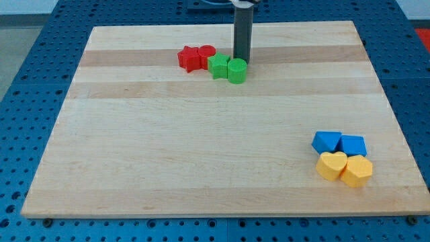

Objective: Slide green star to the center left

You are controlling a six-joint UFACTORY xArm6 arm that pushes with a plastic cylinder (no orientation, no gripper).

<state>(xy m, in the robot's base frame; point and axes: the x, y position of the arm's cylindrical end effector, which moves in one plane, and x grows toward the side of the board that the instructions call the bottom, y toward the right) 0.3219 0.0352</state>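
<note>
Nearest the view's bottom, toward the right corner of the wooden desk, sat a tight cluster of four blocks. The front pair were yellow: a yellow heart-like block on the left and a yellow hexagonal block touching it on the right. Just behind them, and touching them, lay two blue blocks side by side, a blue block with slanted faces and a blue block of a more squared outline; their exact shapes were hard to make out. The wide middle of the desk lay between this group and a second cluster, well apart, near the view's top and a little left of centre. There, from the view's left to right, ran a red star, a red round-topped block pressed against it and set slightly farther back, the green star, and a green cylinder touching the star's right side. The green star thus lay in the upper middle of the desk. My tip stood just behind the green cylinder, at or very near its far edge, with the dark rod rising straight up out of the view's top. The arm carried no fingers, only this rod.
</note>
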